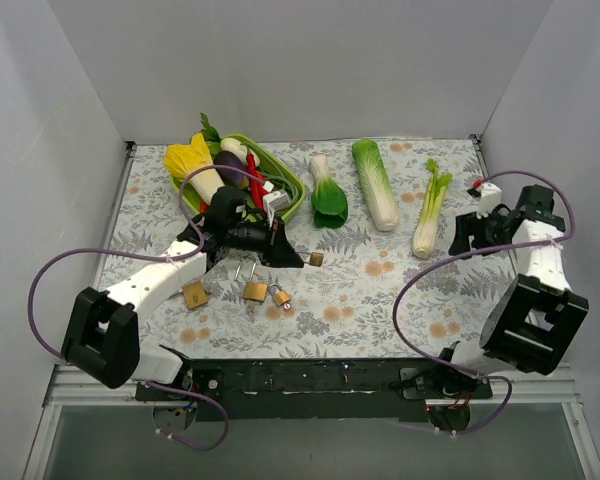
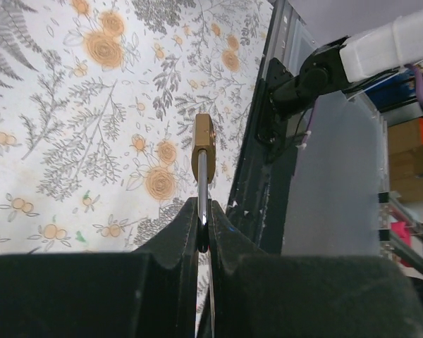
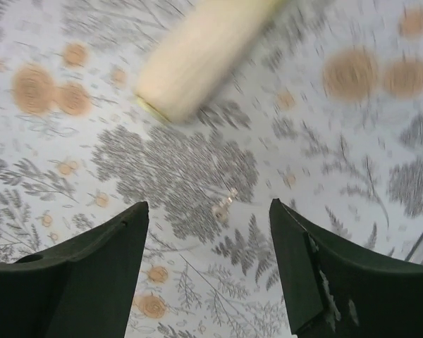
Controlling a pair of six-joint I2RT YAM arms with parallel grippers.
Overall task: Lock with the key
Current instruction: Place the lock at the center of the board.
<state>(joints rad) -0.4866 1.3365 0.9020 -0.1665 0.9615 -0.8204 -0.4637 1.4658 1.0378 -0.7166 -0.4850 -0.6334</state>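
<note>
Flowery cloth point(image 1: 380, 300) covered the table, w/ veg point(image 1: 330, 195) at the back. Left claw point(image 2: 203, 215) was shut tight on a thin metal bit that went into a small gold lock point(image 2: 203, 146), held out well above the cloth. Key or loop? Can't tell. Right claw point(image 3: 208, 205) was wide open w/ nothing in it, well apart, near a pale stalk point(image 3: 197, 56). Three more locks point(image 1: 255, 291) lay by the left arm. I think the job was only at the start: no key turn showed, so the locking was prob. all left to do.
</note>
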